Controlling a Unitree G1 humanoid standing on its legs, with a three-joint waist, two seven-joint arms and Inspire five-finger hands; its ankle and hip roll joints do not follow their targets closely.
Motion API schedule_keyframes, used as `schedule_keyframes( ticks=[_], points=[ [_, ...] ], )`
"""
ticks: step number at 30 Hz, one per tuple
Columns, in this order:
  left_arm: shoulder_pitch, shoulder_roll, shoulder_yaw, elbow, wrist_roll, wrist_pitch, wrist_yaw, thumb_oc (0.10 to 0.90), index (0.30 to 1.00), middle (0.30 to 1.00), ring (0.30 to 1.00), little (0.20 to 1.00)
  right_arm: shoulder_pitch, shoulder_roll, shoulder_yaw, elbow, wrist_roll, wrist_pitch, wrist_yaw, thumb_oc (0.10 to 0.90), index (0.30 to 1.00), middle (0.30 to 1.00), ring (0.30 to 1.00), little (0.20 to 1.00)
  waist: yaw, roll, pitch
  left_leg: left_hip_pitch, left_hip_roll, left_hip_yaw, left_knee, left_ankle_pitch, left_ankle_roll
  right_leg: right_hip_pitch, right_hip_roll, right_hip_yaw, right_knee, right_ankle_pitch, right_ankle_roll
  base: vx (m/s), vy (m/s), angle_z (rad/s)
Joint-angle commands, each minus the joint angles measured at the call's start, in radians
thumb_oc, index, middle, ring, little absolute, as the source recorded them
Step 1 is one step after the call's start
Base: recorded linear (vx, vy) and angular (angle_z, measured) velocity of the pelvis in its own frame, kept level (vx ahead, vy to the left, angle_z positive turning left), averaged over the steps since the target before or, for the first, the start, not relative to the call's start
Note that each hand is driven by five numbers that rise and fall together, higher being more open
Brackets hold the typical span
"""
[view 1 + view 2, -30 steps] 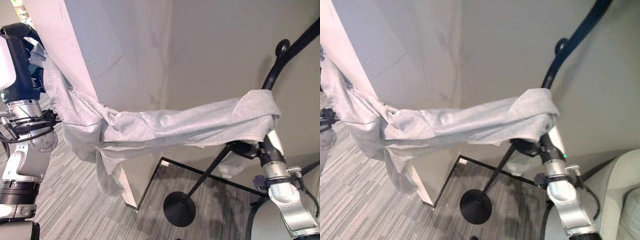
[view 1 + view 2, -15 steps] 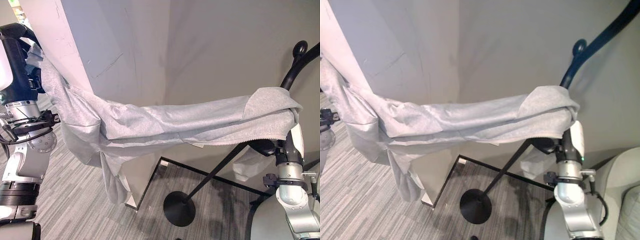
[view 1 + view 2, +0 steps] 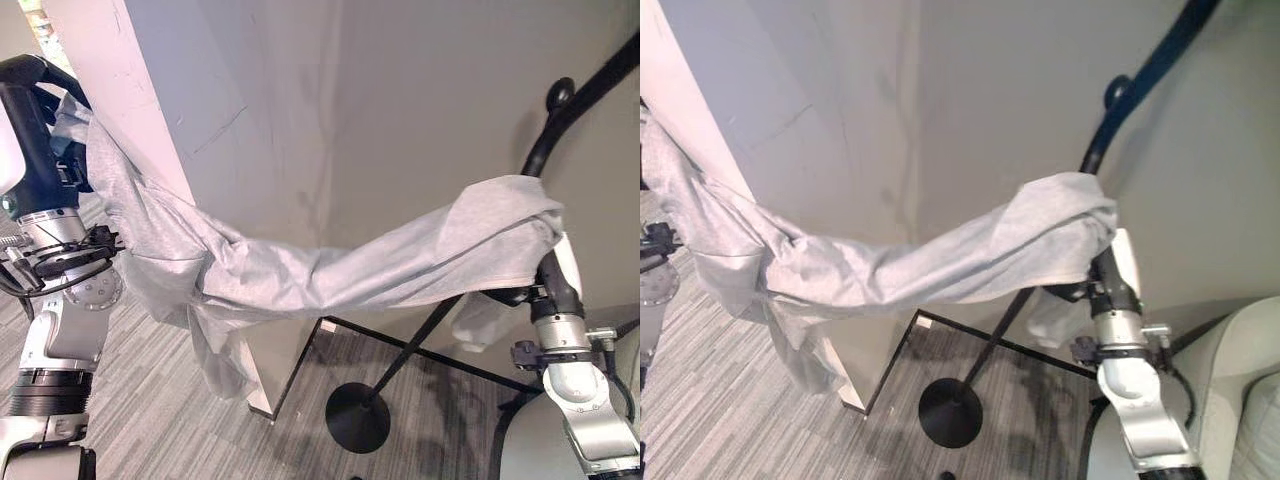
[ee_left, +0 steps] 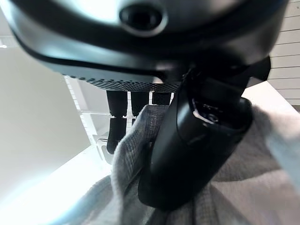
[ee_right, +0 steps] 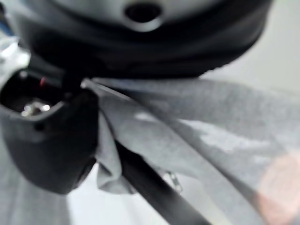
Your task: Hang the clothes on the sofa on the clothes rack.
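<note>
Grey cloth of one garment [image 3: 330, 270] sags between two hands, left hand [image 4: 197, 136] pinching its left end, right hand [image 3: 515, 293] buried under its right end, fingers unreadable, beside one black rack [image 3: 560, 120].

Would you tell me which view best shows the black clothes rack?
The left eye view: the black clothes rack shows its round base, slanted pole and curved hook. The right eye view shows the same, hook cropped. The right wrist view shows a dark bar against the light grey garment.
</note>
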Motion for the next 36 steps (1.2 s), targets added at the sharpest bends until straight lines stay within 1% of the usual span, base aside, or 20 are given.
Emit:
schedule_keyframes(
  ticks=[1,5,8,16,17,18,19,20,21,29,36],
  points=[
    [-0.038,0.021,0.029,-0.065,-0.001,-0.096,0.027,0.400,0.300,0.300,0.300,0.300,-0.163,-0.080,-0.039,-0.121,0.138,-0.116,0.025,0.400,0.300,0.300,0.300,0.300,-0.014,-0.019,-0.088,0.055,0.060,0.031,0.053,-0.028,-0.024,0.032,-0.027,-0.007,0.014,-0.100,0.071,0.00,0.000,0.00],
    [-0.017,0.002,0.033,-0.072,-0.004,-0.097,0.023,0.400,0.300,0.300,0.300,0.300,-0.165,-0.066,0.044,-0.153,0.187,-0.109,0.096,0.400,0.300,0.300,0.300,0.300,-0.007,-0.026,-0.086,0.053,0.058,0.030,0.045,-0.029,-0.024,0.031,-0.030,-0.011,0.014,-0.098,0.073,0.00,0.000,0.00],
    [-0.011,-0.003,0.035,-0.071,-0.008,-0.097,0.021,0.400,0.300,0.300,0.300,0.300,-0.158,-0.068,0.061,-0.159,0.185,-0.101,0.106,0.400,0.300,0.300,0.300,0.300,-0.007,-0.026,-0.086,0.055,0.058,0.031,0.040,-0.029,-0.023,0.031,-0.031,-0.012,0.013,-0.097,0.073,0.00,0.000,0.00],
    [0.016,-0.017,0.045,-0.088,-0.009,-0.108,0.012,0.400,0.300,0.300,0.300,0.300,-0.129,-0.069,0.038,-0.160,0.189,-0.103,0.117,0.402,0.302,0.302,0.302,0.302,-0.011,-0.019,-0.086,0.058,0.058,0.035,0.035,-0.029,-0.023,0.030,-0.033,-0.015,0.013,-0.097,0.074,0.00,0.000,0.00],
    [0.021,-0.019,0.046,-0.087,-0.011,-0.109,0.013,0.400,0.300,0.300,0.300,0.300,-0.131,-0.072,0.039,-0.163,0.189,-0.104,0.120,0.427,0.340,0.340,0.340,0.340,-0.011,-0.018,-0.086,0.060,0.059,0.036,0.035,-0.030,-0.023,0.029,-0.033,-0.012,0.013,-0.097,0.074,0.00,0.000,0.00],
    [0.024,-0.020,0.047,-0.087,-0.009,-0.108,0.013,0.400,0.300,0.300,0.300,0.300,-0.133,-0.074,0.038,-0.164,0.191,-0.105,0.123,0.529,0.493,0.493,0.493,0.493,-0.011,-0.018,-0.086,0.060,0.059,0.037,0.035,-0.031,-0.023,0.029,-0.032,-0.011,0.013,-0.097,0.074,0.00,0.000,0.00],
    [0.024,-0.020,0.047,-0.087,-0.009,-0.108,0.013,0.400,0.300,0.300,0.300,0.300,-0.133,-0.074,0.038,-0.164,0.192,-0.105,0.123,0.574,0.561,0.561,0.561,0.561,-0.011,-0.017,-0.086,0.060,0.059,0.037,0.035,-0.031,-0.023,0.029,-0.032,-0.011,0.013,-0.097,0.074,0.00,0.000,0.00],
    [0.027,-0.023,0.049,-0.089,-0.006,-0.109,0.013,0.400,0.300,0.300,0.300,0.300,-0.138,-0.076,0.039,-0.165,0.195,-0.107,0.126,0.729,0.794,0.794,0.794,0.794,-0.012,-0.016,-0.086,0.061,0.060,0.040,0.036,-0.030,-0.024,0.029,-0.031,-0.009,0.013,-0.097,0.075,0.00,0.000,0.00],
    [0.029,-0.024,0.050,-0.088,-0.006,-0.110,0.013,0.400,0.300,0.300,0.300,0.300,-0.141,-0.076,0.038,-0.166,0.195,-0.107,0.125,0.800,0.900,0.900,0.900,0.900,-0.013,-0.015,-0.085,0.062,0.060,0.043,0.036,-0.029,-0.024,0.028,-0.031,-0.008,0.013,-0.097,0.075,0.00,0.000,0.00],
    [0.040,-0.028,0.064,-0.088,0.000,-0.110,0.008,0.400,0.300,0.300,0.300,0.300,-0.131,-0.091,0.012,-0.191,0.160,-0.110,0.127,0.800,0.900,0.900,0.900,0.900,-0.018,-0.015,-0.083,0.065,0.064,0.057,0.035,-0.031,-0.024,0.028,-0.031,0.000,0.013,-0.095,0.079,0.00,0.000,-0.07],
    [0.066,-0.024,0.093,-0.097,0.014,-0.111,-0.002,0.400,0.300,0.300,0.300,0.300,-0.092,-0.123,-0.075,-0.225,0.120,-0.115,0.127,0.800,0.900,0.900,0.900,0.900,-0.029,-0.013,-0.083,0.067,0.059,0.061,0.029,-0.035,-0.023,0.028,-0.035,-0.001,0.014,-0.094,0.084,0.00,0.001,-0.01]
  ],
)
